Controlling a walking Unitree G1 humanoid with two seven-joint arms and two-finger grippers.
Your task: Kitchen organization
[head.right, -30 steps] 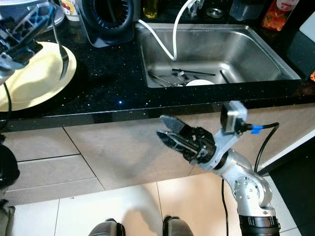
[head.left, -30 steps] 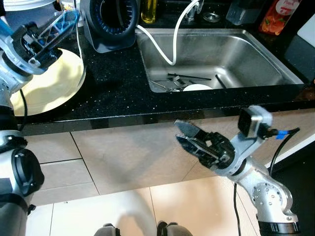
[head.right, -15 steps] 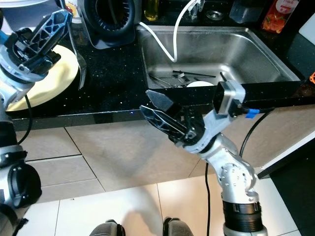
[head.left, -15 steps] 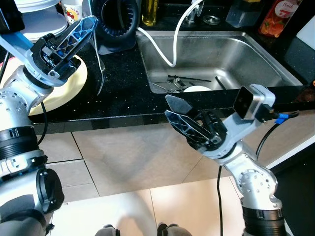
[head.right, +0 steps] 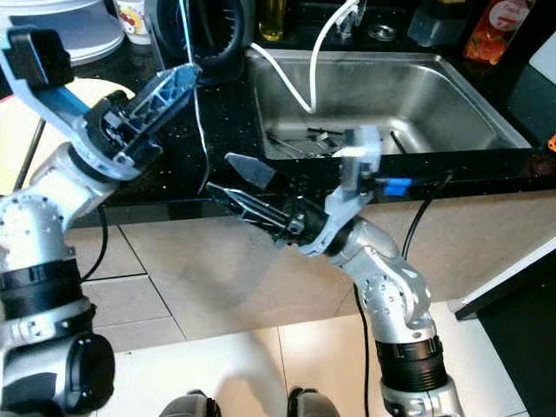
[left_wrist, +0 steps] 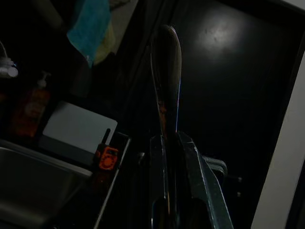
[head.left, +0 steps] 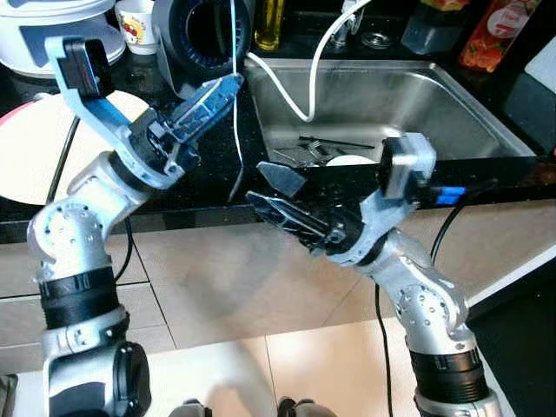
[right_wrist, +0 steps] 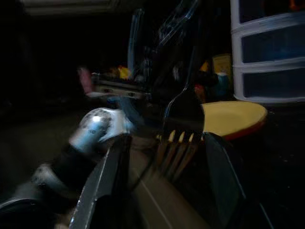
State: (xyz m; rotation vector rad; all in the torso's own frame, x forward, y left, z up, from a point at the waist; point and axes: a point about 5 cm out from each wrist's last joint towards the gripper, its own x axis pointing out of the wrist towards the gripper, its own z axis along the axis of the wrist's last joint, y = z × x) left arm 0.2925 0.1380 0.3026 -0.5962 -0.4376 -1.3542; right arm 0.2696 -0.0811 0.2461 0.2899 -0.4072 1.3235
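A thin metal fork (head.left: 236,130) hangs upright, tines down, over the counter's front edge left of the sink. My left gripper (head.left: 228,87) is shut on its handle (left_wrist: 167,90) partway up. My right gripper (head.left: 265,191) is raised in front of the counter, open, its tips pointing left toward the fork's lower end. Seen from the right wrist, the tines (right_wrist: 177,149) hang in the gap between the two spread fingers (right_wrist: 102,183); I cannot tell whether they touch.
A pale yellow plate (head.left: 30,156) lies on the black counter (head.left: 200,165) at the left. The steel sink (head.left: 452,95) holds cutlery (head.left: 317,143) and a white hose (head.left: 295,82). A black appliance (head.left: 195,35), a mug (head.left: 139,13) and bottles (head.left: 491,35) line the back.
My left arm has swung right from above the plate toward the sink, carrying the fork. The right gripper has risen and moved left until its open fingers reach the fork's tines.
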